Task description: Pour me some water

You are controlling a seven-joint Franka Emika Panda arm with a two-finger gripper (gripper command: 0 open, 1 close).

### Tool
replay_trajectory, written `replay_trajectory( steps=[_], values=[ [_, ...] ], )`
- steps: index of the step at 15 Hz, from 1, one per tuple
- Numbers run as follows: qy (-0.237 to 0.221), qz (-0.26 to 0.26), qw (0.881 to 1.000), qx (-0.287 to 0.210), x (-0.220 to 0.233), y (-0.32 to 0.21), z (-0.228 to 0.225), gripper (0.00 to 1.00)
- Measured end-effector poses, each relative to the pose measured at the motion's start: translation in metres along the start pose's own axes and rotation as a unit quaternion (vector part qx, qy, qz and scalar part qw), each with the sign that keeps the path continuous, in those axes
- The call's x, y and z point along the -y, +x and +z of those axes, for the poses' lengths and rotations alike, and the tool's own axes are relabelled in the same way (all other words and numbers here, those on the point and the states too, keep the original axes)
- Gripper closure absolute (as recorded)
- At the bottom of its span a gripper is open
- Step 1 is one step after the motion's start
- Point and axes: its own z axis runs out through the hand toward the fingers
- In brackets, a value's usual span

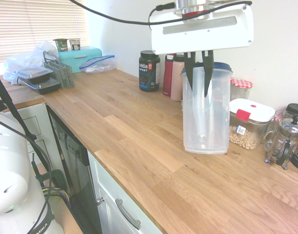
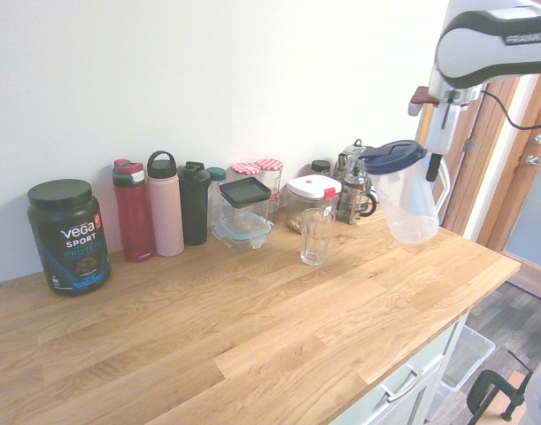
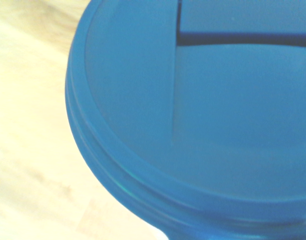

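A clear plastic pitcher (image 1: 206, 114) with a dark blue lid (image 2: 392, 155) is held in the air above the right end of the wooden counter (image 1: 139, 141). It leans slightly, and its base does not touch the wood. My gripper (image 1: 198, 85) comes down from above and is shut on the pitcher's handle side; it also shows in the second exterior view (image 2: 435, 146). I cannot make out water inside. An empty drinking glass (image 2: 317, 235) stands on the counter to the pitcher's left. The blue lid (image 3: 193, 115) fills the wrist view.
Along the wall stand a black protein tub (image 2: 68, 235), a red bottle (image 2: 134, 211), a pink bottle (image 2: 165, 204), a black bottle (image 2: 195, 204), a glass food box (image 2: 245, 211), a white-lidded canister (image 2: 311, 197) and a French press (image 2: 352, 183). Containers (image 1: 41, 78) sit at the far end.
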Motion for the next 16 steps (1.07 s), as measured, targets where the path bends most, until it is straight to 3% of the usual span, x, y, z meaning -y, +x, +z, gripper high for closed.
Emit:
replay_trajectory(
  steps=[8, 16],
  values=[
    [-0.091, 0.024, 0.990, 0.106, 0.055, 0.045, 0.027, 1.00],
    [-0.162, 0.021, 0.972, 0.170, 0.087, 0.039, 0.038, 1.00]
  ],
)
